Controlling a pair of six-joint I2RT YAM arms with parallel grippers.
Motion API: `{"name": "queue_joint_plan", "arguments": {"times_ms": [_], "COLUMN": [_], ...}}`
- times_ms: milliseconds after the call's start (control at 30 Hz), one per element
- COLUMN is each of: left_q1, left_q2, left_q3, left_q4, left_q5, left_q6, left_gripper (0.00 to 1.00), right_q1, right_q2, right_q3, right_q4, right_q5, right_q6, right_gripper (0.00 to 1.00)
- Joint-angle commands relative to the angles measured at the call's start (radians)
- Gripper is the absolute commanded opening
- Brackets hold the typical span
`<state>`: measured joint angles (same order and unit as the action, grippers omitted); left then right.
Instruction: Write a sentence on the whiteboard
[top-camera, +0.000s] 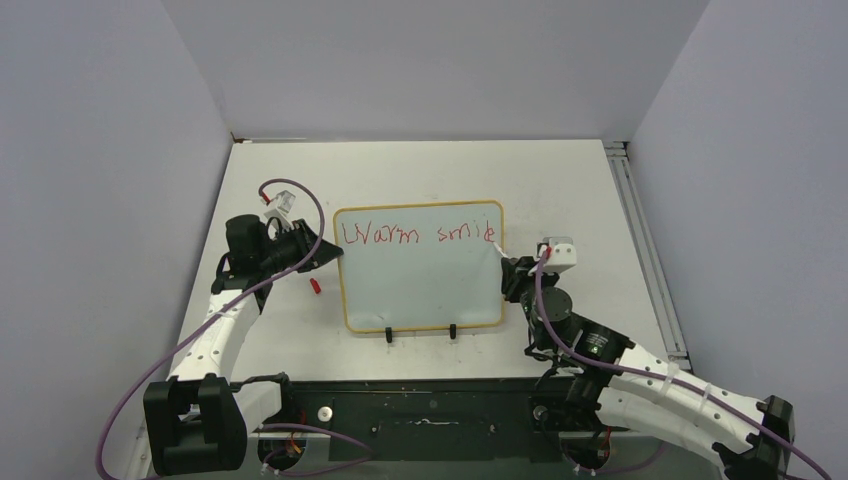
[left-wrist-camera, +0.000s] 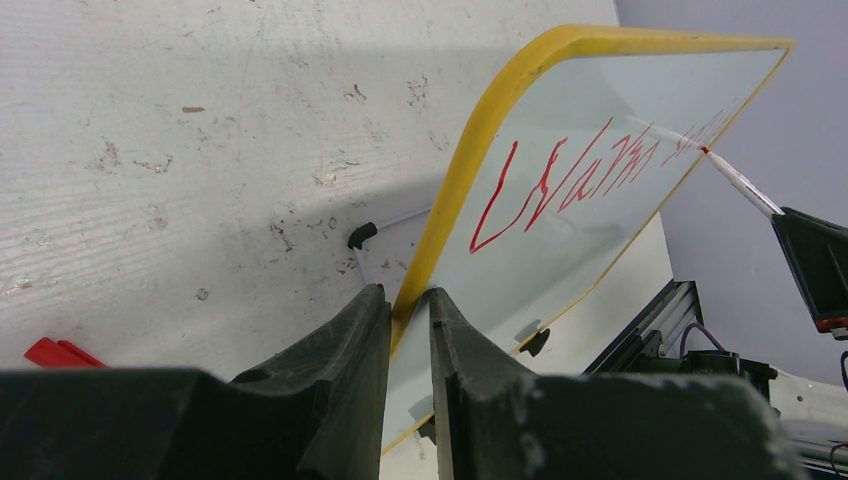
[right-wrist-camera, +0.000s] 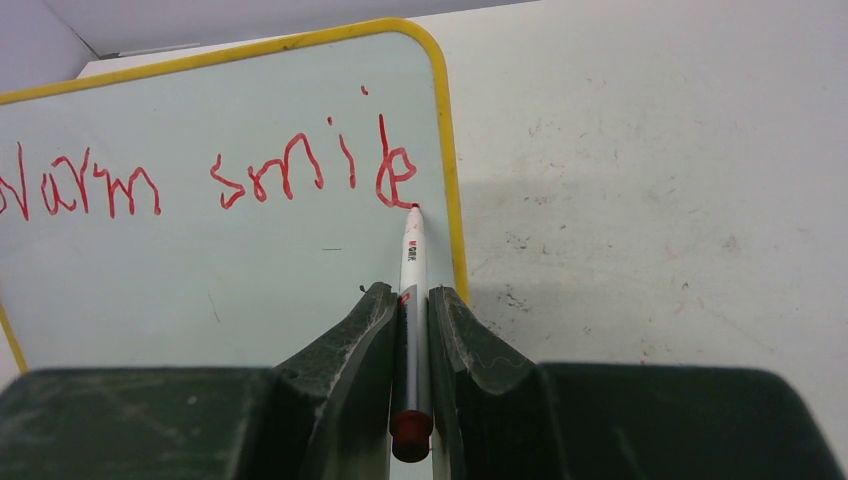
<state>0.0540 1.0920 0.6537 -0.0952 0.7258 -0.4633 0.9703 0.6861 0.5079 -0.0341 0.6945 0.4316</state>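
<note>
The whiteboard (top-camera: 420, 290), pale with a yellow frame and two black feet, lies mid-table. Red letters of the sentence (top-camera: 418, 236) read "Warm smile" along its top; they also show as the sentence (right-wrist-camera: 300, 170) in the right wrist view. My left gripper (left-wrist-camera: 409, 297) is shut on the whiteboard's yellow left edge (left-wrist-camera: 450, 200). My right gripper (right-wrist-camera: 408, 295) is shut on a white marker (right-wrist-camera: 412, 260) with a red end. The marker's red tip rests on the board just below the last "e", near the right frame edge. In the left wrist view the marker (left-wrist-camera: 735, 180) touches the board's far side.
A small red marker cap (top-camera: 315, 286) lies on the table left of the board, also seen as a red cap (left-wrist-camera: 60, 353) by the left fingers. A metal rail (top-camera: 640, 230) runs along the table's right side. Grey walls enclose the table.
</note>
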Motion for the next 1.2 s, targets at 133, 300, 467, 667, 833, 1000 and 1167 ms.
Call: {"name": "queue_joint_plan", "arguments": {"times_ms": [133,300,467,667,833,1000,1167], "left_q1": [-0.003,-0.003,-0.003,-0.003,-0.003,-0.003,-0.003], "left_q2": [-0.018,-0.017,-0.016,-0.014,-0.013,-0.008,-0.006], "left_q3": [0.047,0.047,0.047,0.049,0.049,0.05,0.05], "left_q4": [0.003,0.005,0.005,0.005,0.005,0.006,0.007], "left_q5": [0.008,0.009,0.008,0.008,0.008,0.01,0.01], "left_q6": [0.011,0.011,0.011,0.011,0.011,0.011,0.011], "left_gripper": [0.19,0.19,0.19,0.19,0.19,0.19,0.19], "right_q1": [0.01,0.009,0.008,0.008,0.008,0.007,0.004], "right_q2": [-0.084,-0.068,-0.037,-0.018,-0.024,-0.023,0.004], "right_q3": [0.016,0.026,0.031,0.037,0.037,0.034,0.037], "right_q4": [0.012,0.018,0.076,0.119,0.123,0.13,0.141], "right_q5": [-0.029,0.01,0.023,0.034,0.049,0.065,0.063], "right_q6": [-0.037,-0.048,-0.071,-0.094,-0.103,-0.112,-0.121], "right_gripper": [0.05,0.05,0.05,0.05,0.05,0.05,0.05]}}
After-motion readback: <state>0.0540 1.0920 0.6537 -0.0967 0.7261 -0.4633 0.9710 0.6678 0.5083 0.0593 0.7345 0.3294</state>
